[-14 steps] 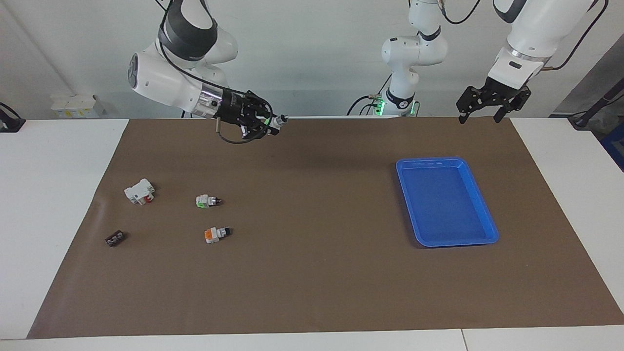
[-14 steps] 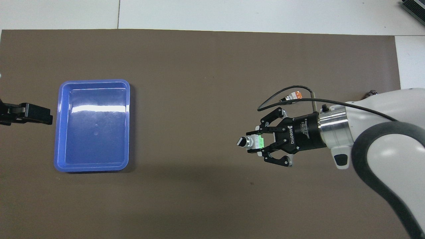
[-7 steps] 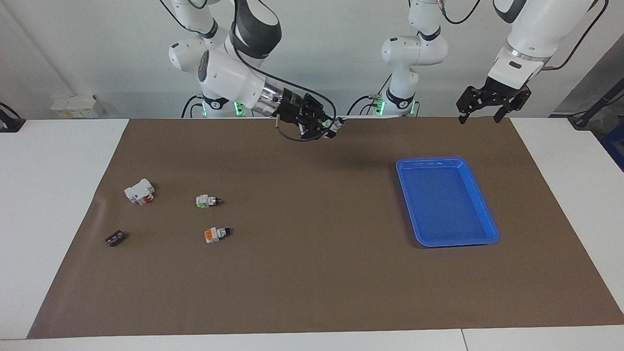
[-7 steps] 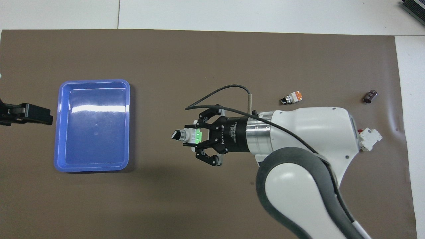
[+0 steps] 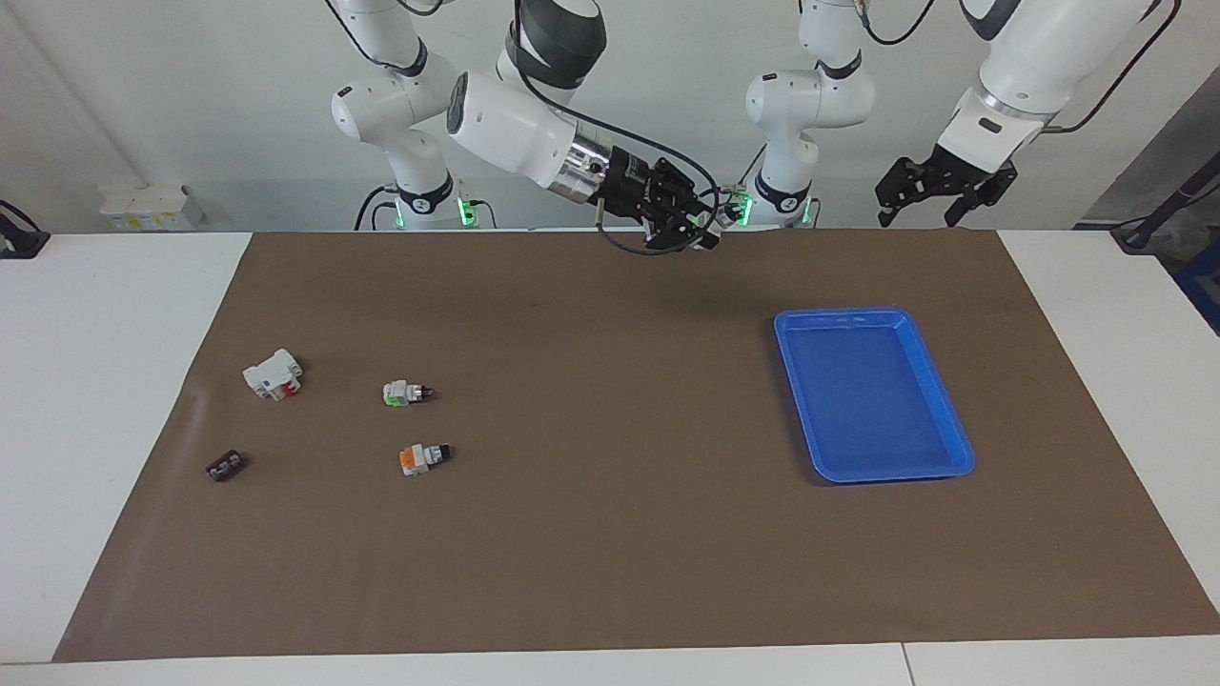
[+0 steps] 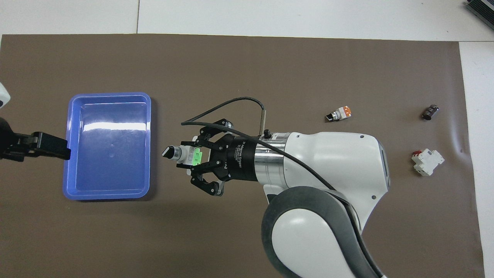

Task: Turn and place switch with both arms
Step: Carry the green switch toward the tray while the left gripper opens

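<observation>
My right gripper (image 6: pixel 190 156) is shut on the switch (image 6: pixel 184 154), holding it level in the air above the brown mat beside the blue tray (image 6: pixel 148 116). The fingers clamp its white-grey body near the light-green block, and the black knob points toward the tray. In the facing view the right gripper (image 5: pixel 701 232) and the switch (image 5: pixel 713 222) hang high near the mat's robot-side edge. My left gripper (image 5: pixel 915 211) is open and empty in the air; from overhead the left gripper (image 6: pixel 61 148) shows over the tray's rim at the left arm's end.
On the mat toward the right arm's end lie a second green-ended switch (image 5: pixel 405 393), an orange-ended switch (image 5: pixel 421 458), a white-and-red block (image 5: pixel 273 373) and a small dark part (image 5: pixel 225 466). The blue tray (image 5: pixel 961 455) holds nothing.
My right arm has swung the held switch from the right arm's end toward the tray. My left gripper has shifted slightly toward the tray's edge and stayed open.
</observation>
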Action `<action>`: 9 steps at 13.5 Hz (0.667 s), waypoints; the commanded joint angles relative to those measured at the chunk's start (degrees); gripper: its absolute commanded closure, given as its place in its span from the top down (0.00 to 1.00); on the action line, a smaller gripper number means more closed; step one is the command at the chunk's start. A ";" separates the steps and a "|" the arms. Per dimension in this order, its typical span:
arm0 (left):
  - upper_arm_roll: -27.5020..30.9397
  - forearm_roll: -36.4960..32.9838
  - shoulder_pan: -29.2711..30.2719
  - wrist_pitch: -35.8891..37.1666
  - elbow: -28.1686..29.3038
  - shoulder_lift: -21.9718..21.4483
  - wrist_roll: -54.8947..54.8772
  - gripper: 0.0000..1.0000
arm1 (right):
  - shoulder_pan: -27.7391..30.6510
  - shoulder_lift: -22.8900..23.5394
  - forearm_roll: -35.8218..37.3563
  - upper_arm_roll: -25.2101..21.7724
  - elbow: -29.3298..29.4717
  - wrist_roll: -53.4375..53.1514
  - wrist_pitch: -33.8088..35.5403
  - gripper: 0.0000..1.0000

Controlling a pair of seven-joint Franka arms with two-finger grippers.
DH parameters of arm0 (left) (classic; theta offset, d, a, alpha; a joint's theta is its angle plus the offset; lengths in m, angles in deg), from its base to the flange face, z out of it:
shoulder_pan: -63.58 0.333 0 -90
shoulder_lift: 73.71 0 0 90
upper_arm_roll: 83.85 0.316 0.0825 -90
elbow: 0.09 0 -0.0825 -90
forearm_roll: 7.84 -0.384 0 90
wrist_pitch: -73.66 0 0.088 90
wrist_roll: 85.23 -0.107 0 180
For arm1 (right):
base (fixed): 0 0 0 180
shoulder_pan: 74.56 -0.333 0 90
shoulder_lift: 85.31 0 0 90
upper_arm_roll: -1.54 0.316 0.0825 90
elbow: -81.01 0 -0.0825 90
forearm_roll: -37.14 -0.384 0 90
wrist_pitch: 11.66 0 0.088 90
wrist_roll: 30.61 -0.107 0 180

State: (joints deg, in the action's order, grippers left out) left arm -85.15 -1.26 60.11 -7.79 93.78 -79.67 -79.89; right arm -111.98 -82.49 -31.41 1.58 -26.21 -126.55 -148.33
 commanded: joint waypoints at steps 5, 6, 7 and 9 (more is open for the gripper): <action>0.42 17.84 0.22 1.12 -1.84 0.07 29.32 1.00 | -1.25 4.57 0.17 0.48 4.65 -7.07 -1.23 0.00; 0.33 18.11 0.13 0.86 -1.93 0.07 35.11 1.00 | -1.33 4.66 0.26 0.48 4.56 -7.42 -1.32 0.00; 0.16 18.55 -0.13 0.77 -1.93 0.07 41.70 1.00 | -1.51 4.74 0.70 0.48 4.65 -7.77 -1.41 0.00; 0.07 19.52 -0.66 -0.28 -1.93 0.07 57.25 1.00 | -2.21 5.01 1.40 0.48 4.65 -7.95 -2.81 0.00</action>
State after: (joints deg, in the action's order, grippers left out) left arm -85.26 16.98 60.08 -7.61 92.51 -79.67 -34.26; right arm -113.56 -78.35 -31.23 1.85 -22.83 -132.53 -149.68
